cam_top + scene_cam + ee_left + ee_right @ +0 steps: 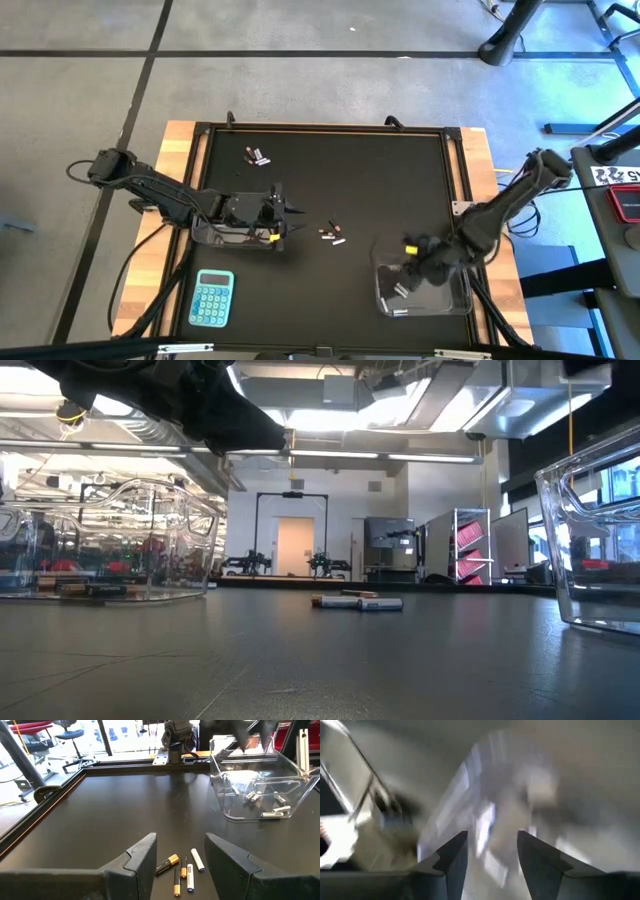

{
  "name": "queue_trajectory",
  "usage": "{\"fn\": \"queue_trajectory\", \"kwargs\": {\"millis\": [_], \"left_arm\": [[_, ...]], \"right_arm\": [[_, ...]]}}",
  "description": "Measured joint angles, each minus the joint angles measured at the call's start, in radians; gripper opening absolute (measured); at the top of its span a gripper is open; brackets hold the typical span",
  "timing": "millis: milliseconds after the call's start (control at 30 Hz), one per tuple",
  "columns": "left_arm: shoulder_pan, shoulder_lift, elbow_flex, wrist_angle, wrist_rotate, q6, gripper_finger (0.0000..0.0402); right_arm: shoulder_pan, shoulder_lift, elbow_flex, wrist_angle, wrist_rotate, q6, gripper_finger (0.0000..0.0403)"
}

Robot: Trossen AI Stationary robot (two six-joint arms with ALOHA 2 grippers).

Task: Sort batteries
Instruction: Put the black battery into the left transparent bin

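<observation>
Presently, inventory: right gripper (pixel 415 262) over right tub (pixel 455 303), jaws apart, empty, prob. post-drop. Left gripper (pixel 180 857) jaws apart over left tub (pixel 200 234). We count loose batteries (pixel 332 235) mid-mat, more at back.

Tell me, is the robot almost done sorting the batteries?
Not yet. Some batteries already lie in the right tub, where the open right gripper is. The left gripper, open and empty, hangs over the left tub. Left: a middle cluster and a far cluster.
</observation>
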Motion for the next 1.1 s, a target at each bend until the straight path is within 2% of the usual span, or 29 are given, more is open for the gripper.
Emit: {"fn": "queue_trajectory", "kwargs": {"millis": [100,200,300,400,567,700,800,933,1100], "left_arm": [[0.000,0.000,0.000,-0.001,0.000,0.001,0.0155],[0.001,0.000,0.000,-0.002,-0.001,0.003,0.0155],[0.001,0.000,0.000,-0.002,-0.012,0.017,0.0155],[0.001,0.000,0.000,-0.007,-0.042,0.020,0.0155],[0.001,0.000,0.000,-0.029,-0.082,0.012,0.0155],[0.001,0.000,0.000,-0.035,-0.095,-0.005,0.0155],[0.001,0.000,0.000,-0.038,-0.104,-0.006,0.0155],[0.009,0.000,0.000,-0.033,-0.108,-0.013,0.0155],[0.026,0.000,0.000,-0.030,-0.110,-0.023,0.0155]], "right_arm": [[-0.097,-0.033,0.001,0.019,0.201,-0.229,0.0172],[-0.251,-0.035,-0.001,0.015,0.247,-0.440,0.0172],[-0.412,0.017,-0.002,0.065,0.212,-0.668,0.0172],[-0.533,0.101,-0.003,0.206,0.147,-0.891,0.0172],[-0.629,0.285,-0.003,0.499,-0.067,-1.153,0.0173],[-0.633,0.438,-0.003,0.631,-0.108,-1.204,0.0173],[-0.631,0.518,-0.003,0.666,-0.108,-1.155,0.0173],[-0.631,0.570,-0.003,0.667,-0.113,-1.091,0.0173],[-0.631,0.611,-0.003,0.671,-0.102,-1.088,0.0173]]}}
